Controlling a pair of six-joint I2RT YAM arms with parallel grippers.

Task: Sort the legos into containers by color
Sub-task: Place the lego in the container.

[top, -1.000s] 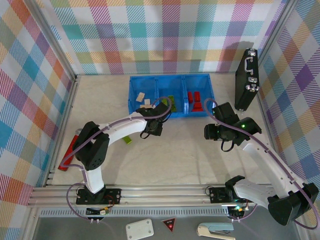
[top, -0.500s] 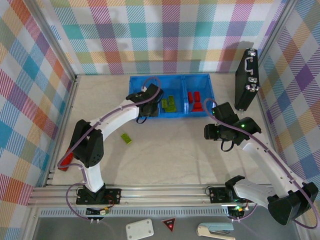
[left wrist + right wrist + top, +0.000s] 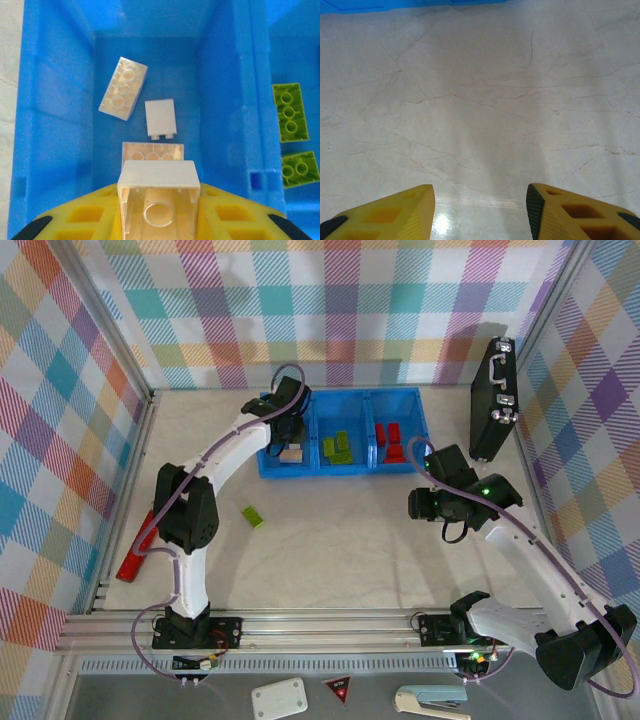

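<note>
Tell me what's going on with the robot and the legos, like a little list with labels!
left gripper: shut on a tan lego, above the left compartment of the blue tray
left compartment: three tan legos lying inside
middle compartment: green legos
right compartment: red legos
loose on the table: one green lego
right gripper: open, empty, over bare table
</note>
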